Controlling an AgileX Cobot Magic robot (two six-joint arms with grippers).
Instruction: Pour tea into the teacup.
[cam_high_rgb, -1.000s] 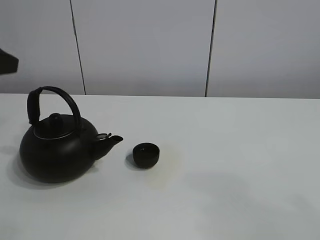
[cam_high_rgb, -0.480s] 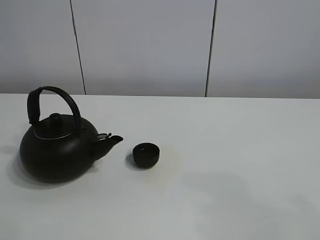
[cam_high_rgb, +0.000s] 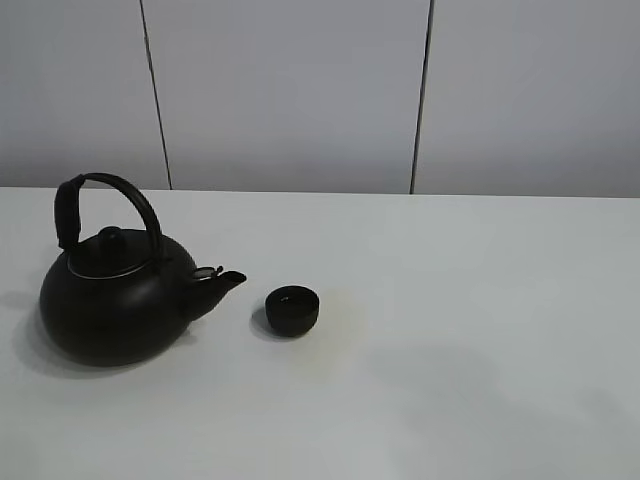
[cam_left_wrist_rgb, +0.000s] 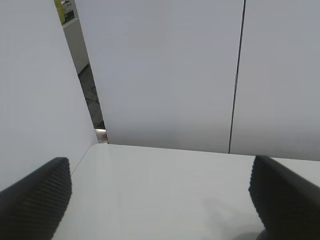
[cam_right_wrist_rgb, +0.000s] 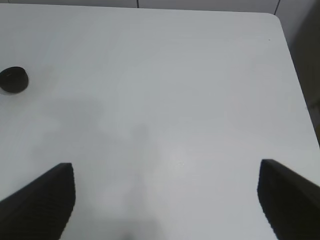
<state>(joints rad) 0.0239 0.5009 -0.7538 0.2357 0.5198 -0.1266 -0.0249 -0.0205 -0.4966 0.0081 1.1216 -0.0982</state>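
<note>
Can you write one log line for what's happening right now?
stage: before pour | kettle: upright, untouched | teacup: by spout | left gripper: open | right gripper: open

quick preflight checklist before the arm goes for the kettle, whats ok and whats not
1. Teacup upright, mouth up: ok.
2. Kettle upright on the table, handle raised and free: ok.
3. Spout points toward the teacup, the two apart: ok.
4. Left tool open, nothing between the fingers: ok.
5. Right tool open, holding nothing: ok.
6. Tea inside the kettle: cannot tell, lid on.
</note>
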